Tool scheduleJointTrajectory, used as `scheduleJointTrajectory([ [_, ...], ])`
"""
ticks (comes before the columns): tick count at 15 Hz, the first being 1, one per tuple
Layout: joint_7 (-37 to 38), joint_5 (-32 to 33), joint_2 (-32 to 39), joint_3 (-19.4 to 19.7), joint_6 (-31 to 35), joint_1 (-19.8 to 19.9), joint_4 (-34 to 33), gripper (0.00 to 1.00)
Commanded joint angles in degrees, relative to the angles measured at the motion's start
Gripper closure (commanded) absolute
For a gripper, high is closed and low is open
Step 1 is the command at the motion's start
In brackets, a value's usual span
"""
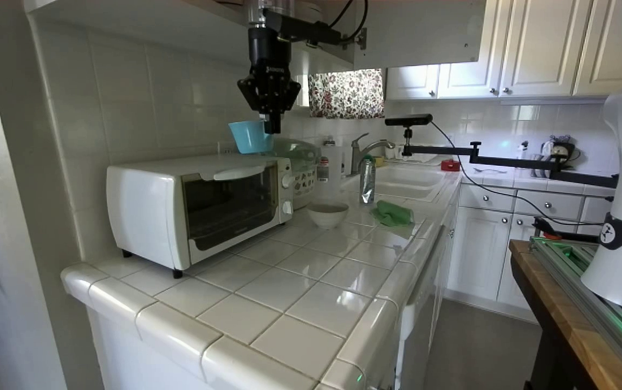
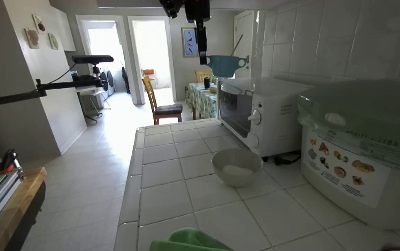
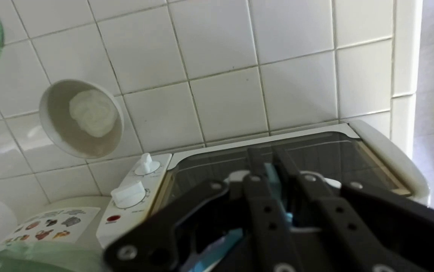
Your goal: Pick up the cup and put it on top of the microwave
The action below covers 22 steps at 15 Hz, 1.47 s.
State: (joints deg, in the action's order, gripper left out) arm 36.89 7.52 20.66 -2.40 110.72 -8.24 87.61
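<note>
The small teal-blue cup (image 1: 250, 137) hangs roughly upright over the white microwave (image 1: 146, 169). My gripper (image 1: 272, 125) points down and is shut on the cup's side. In an exterior view a handle loop of the cup (image 2: 225, 67) lies at the fingertips (image 2: 203, 58), and another loop sticks out on the far side. A strip of teal shows between the fingers (image 3: 255, 160) in the wrist view, above the microwave's dark glass door (image 3: 217, 166). The cup's base is near the level of the microwave's top (image 2: 273, 85); whether they touch I cannot tell.
A pale bowl (image 2: 236, 174) stands in front of the microwave's knob end. Beside the microwave is a large container with a green lid (image 2: 353, 115). A spray can (image 1: 367, 181) and green cloth (image 1: 392, 214) lie farther along. A cupboard door (image 1: 419, 35) hangs open near the arm.
</note>
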Motion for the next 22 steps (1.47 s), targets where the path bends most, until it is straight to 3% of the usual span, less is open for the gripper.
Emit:
scheduleJointTrajectory([
  [1,1.1,0.6,-0.4,1.0,0.0,-1.2,0.4,0.97],
  [9,9.5,4.5,-3.0,0.5,2.2,-5.8,6.3,0.97],
  [22,11.0,12.7,-2.6,3.0,14.1,-5.4,8.8,0.97],
])
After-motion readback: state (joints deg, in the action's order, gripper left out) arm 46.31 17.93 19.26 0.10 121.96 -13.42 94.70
